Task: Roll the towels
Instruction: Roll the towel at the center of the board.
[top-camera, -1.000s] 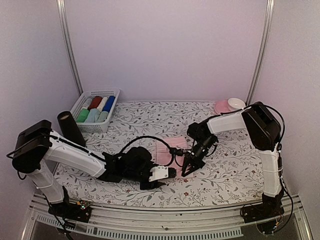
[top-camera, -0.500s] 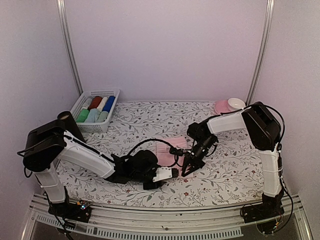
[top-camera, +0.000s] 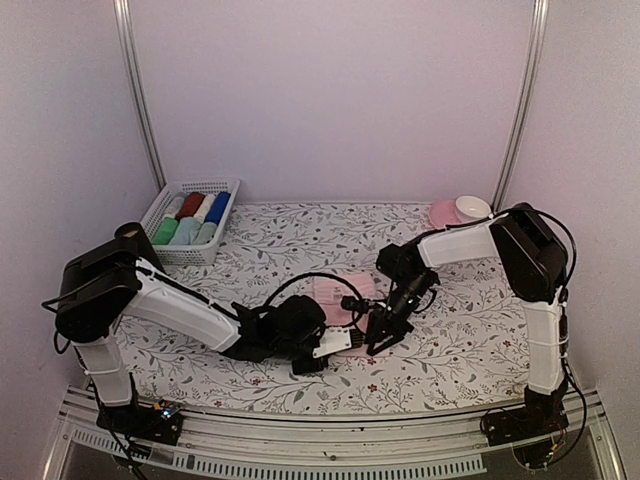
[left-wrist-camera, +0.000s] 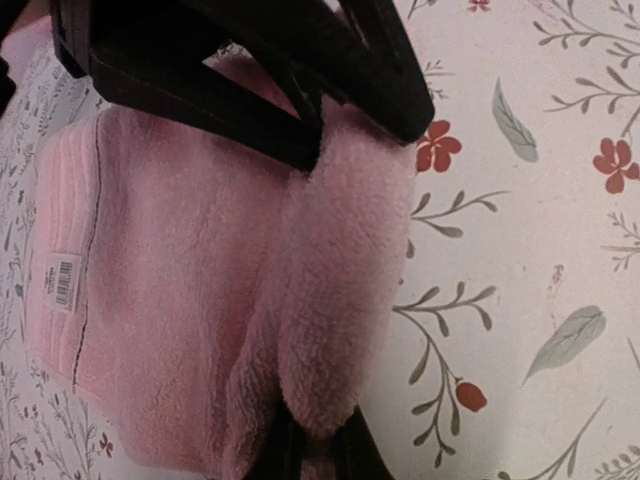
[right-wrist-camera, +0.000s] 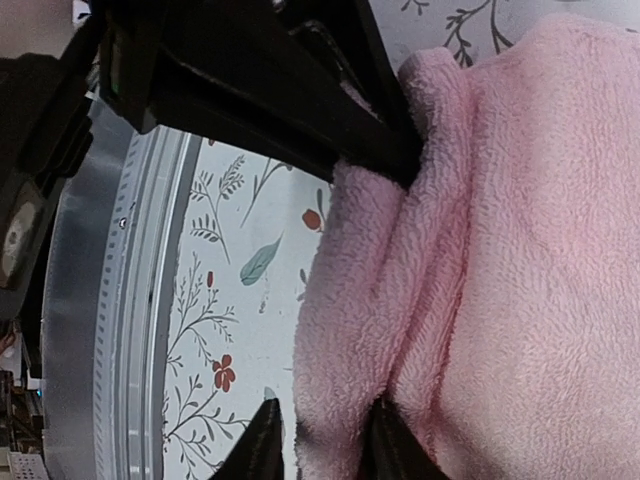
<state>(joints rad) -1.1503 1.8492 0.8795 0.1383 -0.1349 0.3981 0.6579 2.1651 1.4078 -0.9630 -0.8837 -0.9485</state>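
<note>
The pink towel (top-camera: 335, 296) lies near the middle of the table (top-camera: 460, 350), with its near edge turned up into a thick fold (left-wrist-camera: 330, 300).

Change in the last second: the left gripper (top-camera: 351, 341), which stood half open beside the fold, has closed on it. Its fingertips (left-wrist-camera: 290, 460) now pinch the plush with almost no gap. Over the same interval the right gripper (top-camera: 382, 338), previously clamped shut on the fold, has let its jaws part. Its fingertips (right-wrist-camera: 265, 445) stand either side of the edge, one of them clear of the cloth.

Judgement: the hold is passing from right to left, which keeps the started roll from springing flat while the right side re-grips. Rolling looks to be at an early stage.

Pose: the left arm reaches low and far across from the left, forearm close over the table. The right arm folds back from its base, wrist slanted down at the fold. The two grippers sit just beside each other.
</note>
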